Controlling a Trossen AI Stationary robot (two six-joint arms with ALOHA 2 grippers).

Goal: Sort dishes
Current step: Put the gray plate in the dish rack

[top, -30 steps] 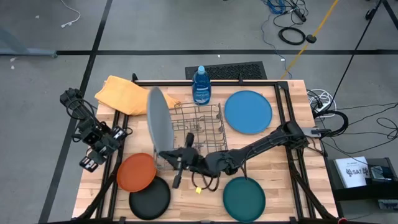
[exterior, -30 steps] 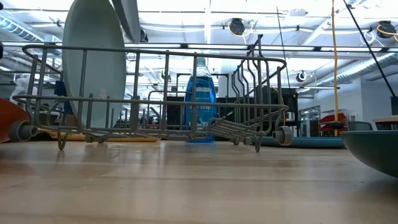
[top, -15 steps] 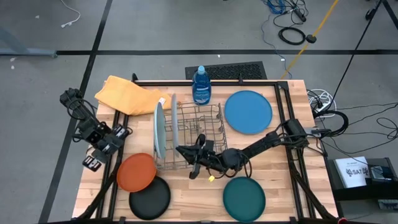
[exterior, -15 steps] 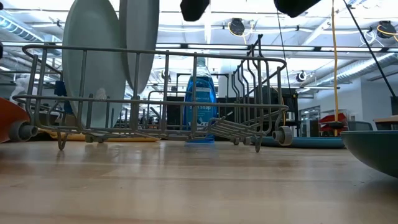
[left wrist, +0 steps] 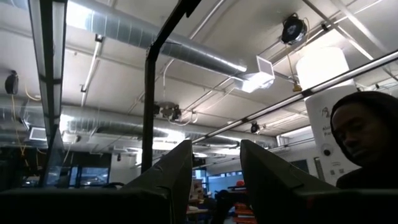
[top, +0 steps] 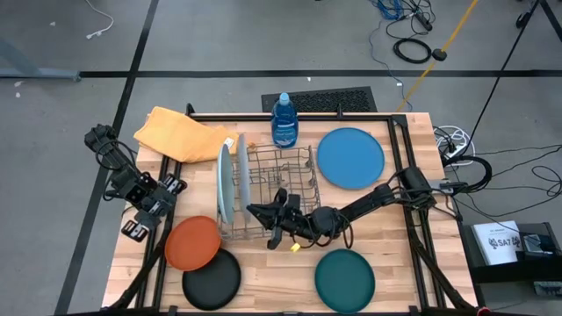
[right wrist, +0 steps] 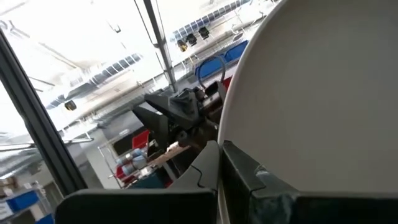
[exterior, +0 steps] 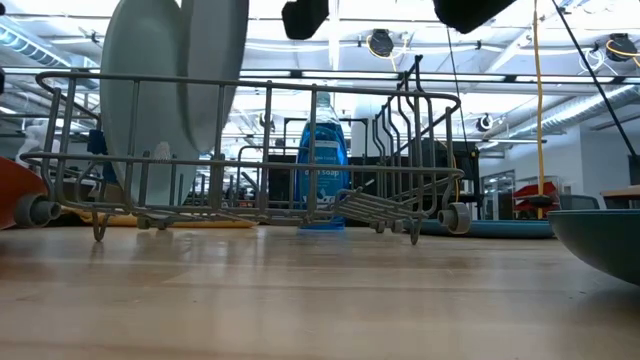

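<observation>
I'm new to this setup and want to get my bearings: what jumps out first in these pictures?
One plate, the light blue plate, stands on edge in the wire rack mid-table. The right gripper, shut on the grey plate's rim, holds it over the rack beside the light blue plate. Around the rack lie the blue plate, dark teal plate, orange plate and black plate, while the left gripper waits off the table's left edge.

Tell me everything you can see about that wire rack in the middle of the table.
The wire rack is a grey basket of thin metal rods with small round feet, sitting flat on the wooden table. One plate stands on edge in the slots at one end: a light blue plate, with a grey plate held beside it by the right gripper. The rest of the rack looks empty. A blue bottle stands just behind it.
</observation>
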